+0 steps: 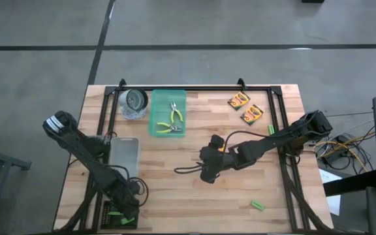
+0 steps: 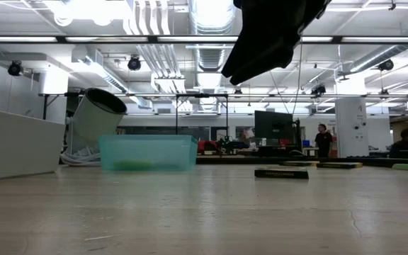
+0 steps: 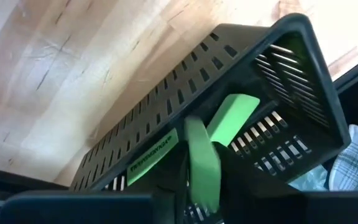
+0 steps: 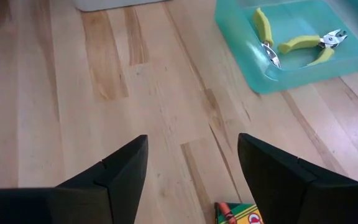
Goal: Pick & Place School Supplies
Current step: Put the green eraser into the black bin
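Note:
My left gripper (image 1: 126, 210) hangs over a dark slotted basket (image 3: 166, 93) at the table's near left corner. Two green blocks (image 3: 232, 115) lie in the basket, and a third, blurred one (image 3: 202, 165) stands upright close to the camera. My right gripper (image 4: 191, 174) is open above bare wood at mid-table, and a crayon box (image 4: 238, 213) lies on the table just under it. Two more crayon boxes (image 1: 245, 107) lie at the far right. Two pliers (image 4: 297, 45) rest in the teal tray (image 1: 156, 124). Single green blocks lie at the near right (image 1: 258, 205) and by the right arm (image 1: 271, 130).
A clear bin (image 1: 124, 153) stands beside the left arm, and a tipped metal can (image 1: 134, 103) lies left of the tray. A black frame (image 1: 194, 88) runs along the table's far edge and sides. Bare wood (image 1: 175, 202) spreads across the near middle.

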Robot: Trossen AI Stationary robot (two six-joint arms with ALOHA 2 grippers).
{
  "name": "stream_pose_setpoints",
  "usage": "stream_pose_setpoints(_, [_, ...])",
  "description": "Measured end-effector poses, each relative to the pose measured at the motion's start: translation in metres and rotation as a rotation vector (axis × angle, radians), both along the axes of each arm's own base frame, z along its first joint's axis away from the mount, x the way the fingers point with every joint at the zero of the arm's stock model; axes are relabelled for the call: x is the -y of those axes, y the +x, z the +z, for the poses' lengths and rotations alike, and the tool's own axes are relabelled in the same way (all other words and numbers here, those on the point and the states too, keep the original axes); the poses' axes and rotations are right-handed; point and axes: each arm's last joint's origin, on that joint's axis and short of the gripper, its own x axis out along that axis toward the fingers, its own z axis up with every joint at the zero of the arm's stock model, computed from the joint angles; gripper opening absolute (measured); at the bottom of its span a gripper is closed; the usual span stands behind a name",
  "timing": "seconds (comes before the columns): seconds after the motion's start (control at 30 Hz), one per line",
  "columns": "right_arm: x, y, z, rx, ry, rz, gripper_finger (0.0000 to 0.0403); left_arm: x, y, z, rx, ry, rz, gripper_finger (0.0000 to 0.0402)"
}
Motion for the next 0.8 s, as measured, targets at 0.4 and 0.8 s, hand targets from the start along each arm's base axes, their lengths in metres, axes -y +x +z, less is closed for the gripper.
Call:
stream_pose_setpoints(0.4, [0.0,0.0,-0.001,-0.003,-0.001,0.001,0.0244,-0.001,0.001,0.001,-0.032,-0.002,0.068,0.0143])
stream_pose_setpoints(0.8, [0.0,-0.001,-0.001,-0.008,-0.009,0.008,0.0237,0.0,0.009,0.026,0.148,-0.178,0.027,0.0167])
